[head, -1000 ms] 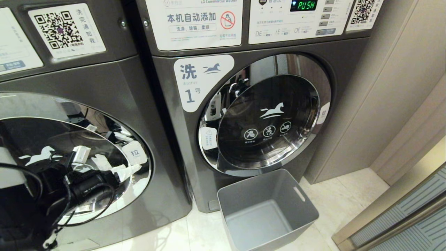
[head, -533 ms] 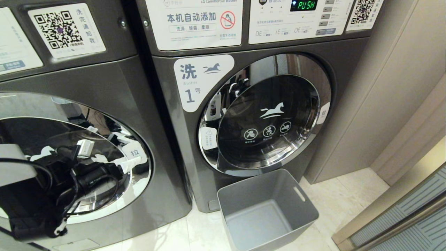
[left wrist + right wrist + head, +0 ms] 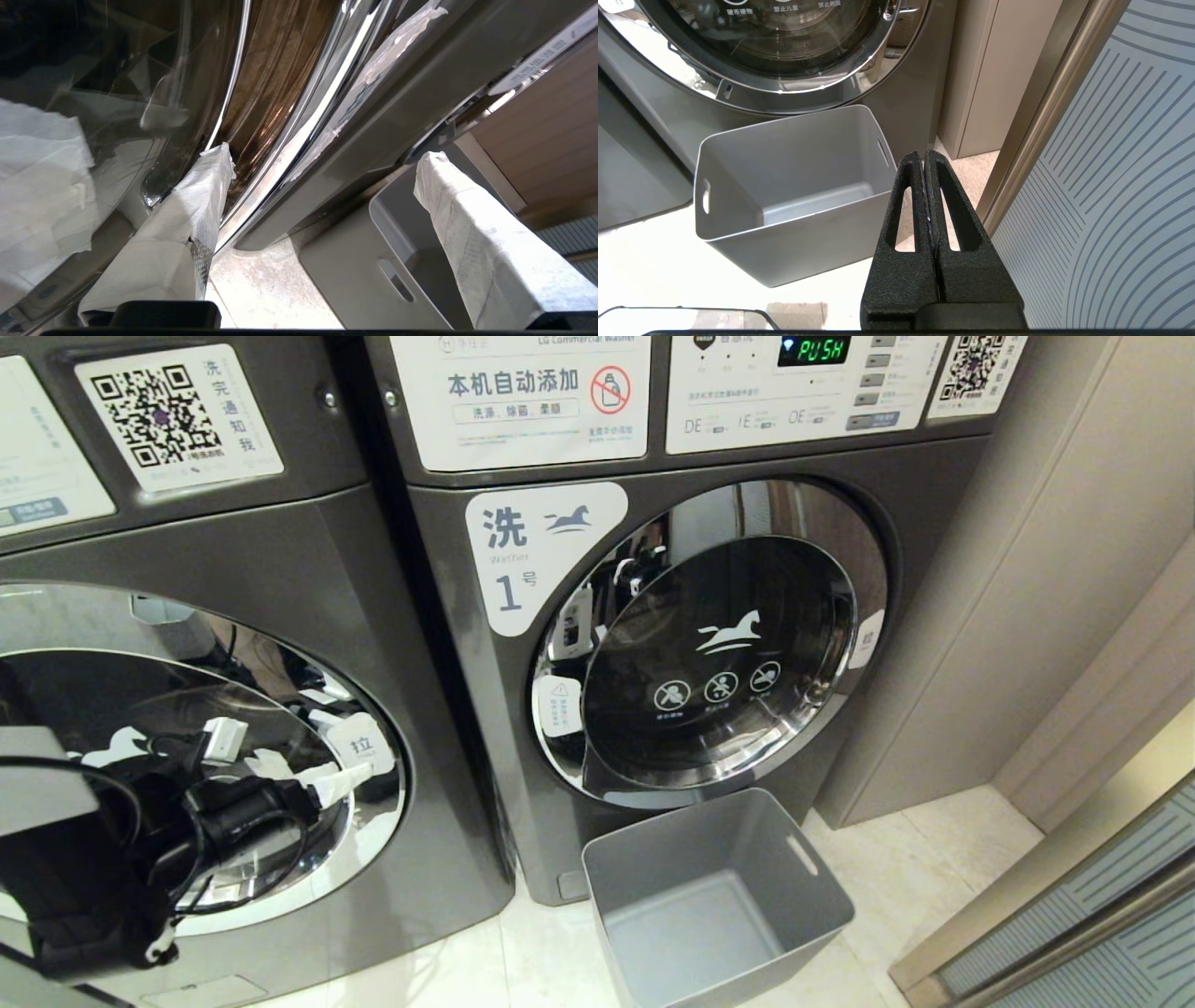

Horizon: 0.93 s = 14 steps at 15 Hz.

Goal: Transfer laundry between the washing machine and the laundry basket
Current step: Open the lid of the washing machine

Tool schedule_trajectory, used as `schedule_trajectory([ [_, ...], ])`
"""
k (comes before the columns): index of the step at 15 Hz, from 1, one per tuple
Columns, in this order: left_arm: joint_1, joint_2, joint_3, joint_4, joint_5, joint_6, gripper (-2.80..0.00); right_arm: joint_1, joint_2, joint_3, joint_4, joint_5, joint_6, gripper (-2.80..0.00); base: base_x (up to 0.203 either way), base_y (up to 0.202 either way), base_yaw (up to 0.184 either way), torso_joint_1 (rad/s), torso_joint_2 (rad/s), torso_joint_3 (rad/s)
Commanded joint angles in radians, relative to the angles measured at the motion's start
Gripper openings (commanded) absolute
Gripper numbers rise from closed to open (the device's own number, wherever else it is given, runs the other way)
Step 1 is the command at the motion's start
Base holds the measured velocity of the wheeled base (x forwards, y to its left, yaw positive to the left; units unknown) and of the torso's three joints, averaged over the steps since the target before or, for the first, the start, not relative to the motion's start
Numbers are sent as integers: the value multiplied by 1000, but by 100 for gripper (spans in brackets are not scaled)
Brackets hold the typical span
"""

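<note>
Two dark grey front-load washers stand side by side. The right washing machine [image 3: 672, 616], labelled 1, has its round chrome-ringed door [image 3: 719, 653] shut, dark glass with a white horse logo; green display above reads PUSH. The left machine [image 3: 233, 644] also has its door closed, and its mirror ring reflects the robot.

Laundry basket [image 3: 822, 887]: grey plastic, open top, slot handles, sits on the pale tile floor [image 3: 943, 859] directly in front of and below the right washer's door, toward the near side. Only its bare inside shows; no clothes visible in it from the head or right wrist views.

Left gripper [image 3: 322, 158]: fingers wrapped in white tape, spread wide apart, nothing between them. One finger [image 3: 205, 186] is right up at the chrome rim of the left machine's door; contact cannot be told. The other finger [image 3: 462, 219] hangs out over open space, with the basket [image 3: 355, 275] seen beyond it to the right. In the head view the left arm [image 3: 103, 859] is a dark cabled mass low on the left, in front of the left machine's door.

Right gripper [image 3: 924, 161]: black fingers pressed flat together, holding nothing, hanging near the floor to the right of the basket [image 3: 784, 252], with a striped wall panel [image 3: 1111, 196] further right.

Beige cabinet panel [image 3: 1008, 569] stands right of the washer.
</note>
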Motion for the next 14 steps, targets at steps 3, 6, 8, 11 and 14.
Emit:
schedule_trajectory([
  [3,28,5,-10,-8,-59,-2,0,0,1,0,1,0,-1,-280,0,0,0,0,0,0],
  [6,43,3,-9,-8,-129,-2,0,0,1,0,-1,0,-1,-280,0,0,0,0,0,0],
  [8,43,5,-10,-8,-132,-2,0,0,1,0,-1,0,-1,-280,0,0,0,0,0,0],
  [11,36,8,-30,-8,-128,4,0,0,1,0,-1,0,-1,-280,0,0,0,0,0,0],
  [14,12,8,-52,-8,-102,14,0,0,1,0,1,0,-1,-280,0,0,0,0,0,0],
])
